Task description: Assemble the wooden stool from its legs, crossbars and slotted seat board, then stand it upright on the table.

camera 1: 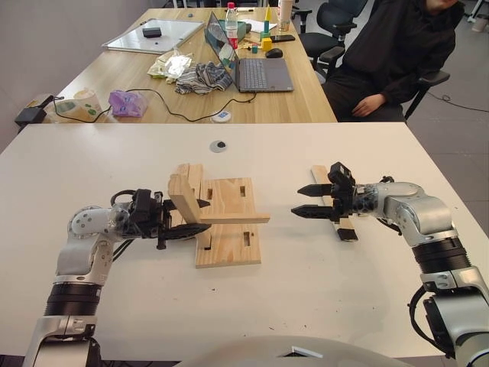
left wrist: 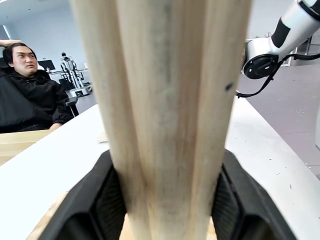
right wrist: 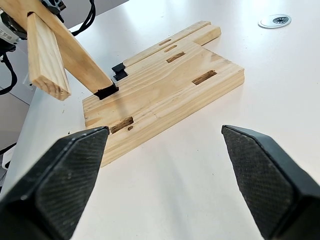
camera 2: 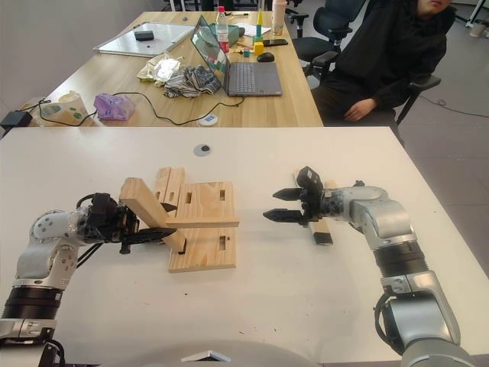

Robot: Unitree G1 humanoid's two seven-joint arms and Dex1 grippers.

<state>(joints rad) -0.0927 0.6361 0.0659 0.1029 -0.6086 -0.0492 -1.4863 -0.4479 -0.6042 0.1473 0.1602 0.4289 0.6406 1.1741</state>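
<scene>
far left first: the left gripper (camera 1: 187, 219) sits low over the white table (camera 1: 344, 306), fingers clamped tight on a wooden leg (camera 1: 182, 195). in the left wrist cam u can see the wood squeezed btwn both black pads (left wrist: 95, 200), so def gripping.

the leg is tilted. its top leans off to the left and its bottom end is down at the left edge of the seat board (camera 1: 229, 248), right by a slot. tbh i can't tell if it's actually in the slot or just touching there. a crossbar (camera 1: 241, 219) sticks out of the leg toward the right, roughly level, w/ its free end up in the air over the board.

the seat board itself lies flat on the table, about mid scene, w/ several slots facing up. two spare pieces (camera 1: 189, 172) lie flat side by side at its far left corner, touching it.

right of the board and apart from it is the right gripper (camera 1: 296, 200), just above the table. its fingers are spread wide w/ nothing btwn them, and the tips point back at the board. the right wrist cam looks straight over the board btwn the two pads (right wrist: 65, 175).

a loose stick (camera 1: 318, 177) lies flat on the table under/behind that gripper, w/ a dark bit at its near end.

in the bg there's a wooden desk w/ a laptop (camera 1: 256, 73) on it.
</scene>
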